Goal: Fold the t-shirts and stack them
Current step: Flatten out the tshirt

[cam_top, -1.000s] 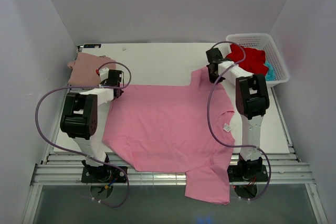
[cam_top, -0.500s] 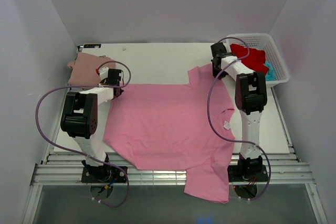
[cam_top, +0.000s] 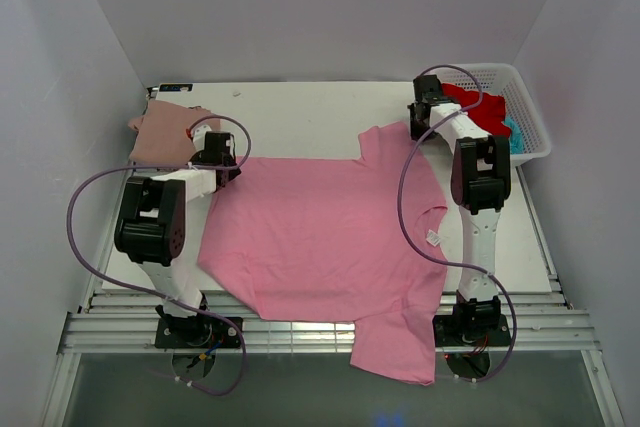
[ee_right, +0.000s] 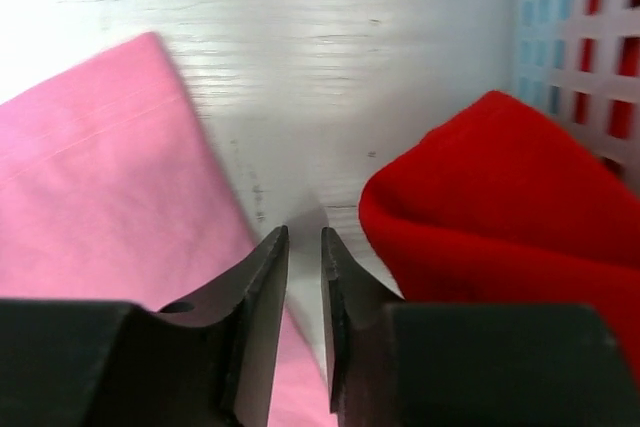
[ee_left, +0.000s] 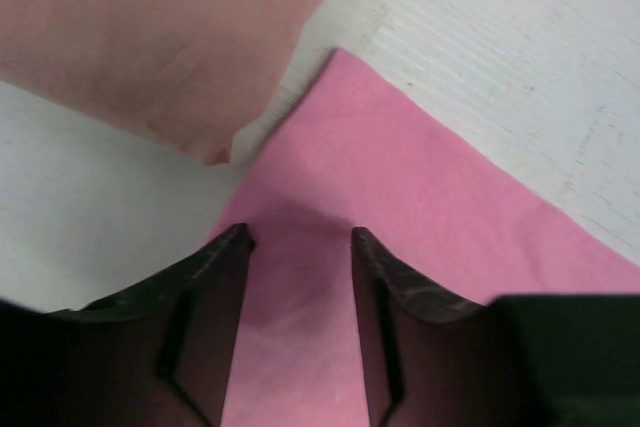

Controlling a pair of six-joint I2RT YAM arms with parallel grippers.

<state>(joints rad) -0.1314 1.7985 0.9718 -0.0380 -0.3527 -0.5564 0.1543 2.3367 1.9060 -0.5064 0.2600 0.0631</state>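
Pink cloth, thin and limp: the pink tee (cam_top: 320, 237) lies spread flat across the table (cam_top: 300, 107), with its hem toward your left arm and its neck label (cam_top: 432, 240) toward the right. The far sleeve (cam_top: 385, 144) lies flat and the near sleeve (cam_top: 395, 347) hangs over the front edge. The left gripper (ee_left: 297, 237) sits at the far hem corner, jaws partly apart with pink cloth in the gap; whether they bite it cannot be told. The right gripper (ee_right: 304, 232) hovers over bare table between the far sleeve and the red tee (ee_right: 500, 207), jaws drawn almost together on nothing. A rose tee (cam_top: 160, 132) lies folded at the far left, and the red one spills from the basket (cam_top: 535, 142). Expect the pink tee to weigh next to nothing, to sag from any single hold, and to drag and wrinkle rather than slide as a sheet. It is unlikely to slip from a firm pinch and cannot break. Take it at its edges with both arms at once, hem corner and shoulder on the same side. Carry the pair level so that the fold line stays straight. The overhanging sleeve will probably tug the cloth forward once you lift.
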